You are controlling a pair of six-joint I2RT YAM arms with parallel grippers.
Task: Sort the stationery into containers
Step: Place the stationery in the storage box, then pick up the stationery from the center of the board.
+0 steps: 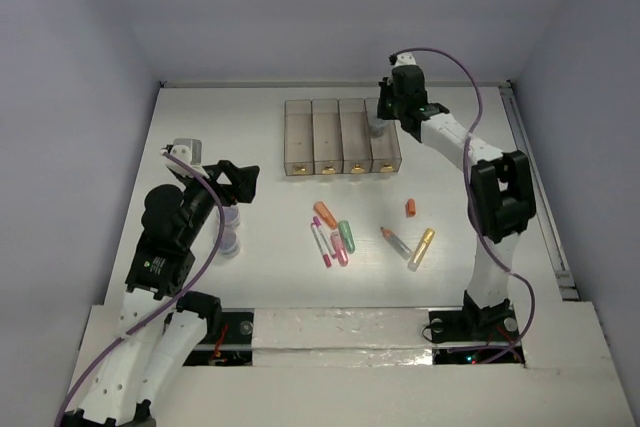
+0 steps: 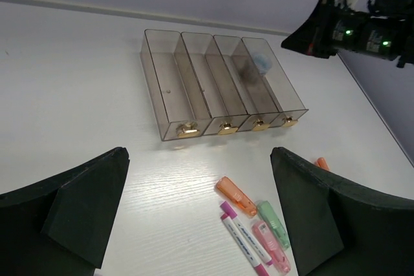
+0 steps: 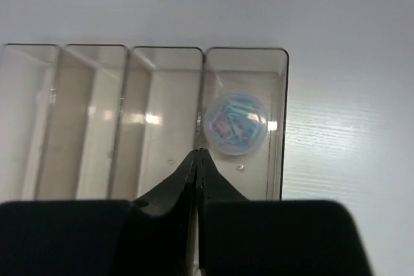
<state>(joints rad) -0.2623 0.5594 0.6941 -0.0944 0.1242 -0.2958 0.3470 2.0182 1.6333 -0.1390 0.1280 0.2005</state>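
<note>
The containers (image 1: 298, 137) are four joined translucent bins at the back of the table. One round clear jar (image 3: 236, 123) with bluish clips inside lies in the rightmost bin. My right gripper (image 3: 198, 153) hangs just above that bin (image 1: 380, 117), shut with nothing between its fingers. Loose on the table lie an orange marker (image 2: 236, 196), a green one (image 2: 272, 222), a pink one (image 2: 270, 245), two white-magenta pens (image 2: 242, 234), a short orange stick (image 1: 411, 207), a pinkish stick (image 1: 395, 241) and a gold stick (image 1: 422, 248). My left gripper (image 1: 240, 182) stands wide open and empty, left of the markers.
Two more small jars (image 1: 230, 230) sit on the table under my left arm. The other three bins (image 3: 97, 114) hold nothing visible. A raised rail (image 1: 535, 187) runs along the table's right edge, with walls close on all sides.
</note>
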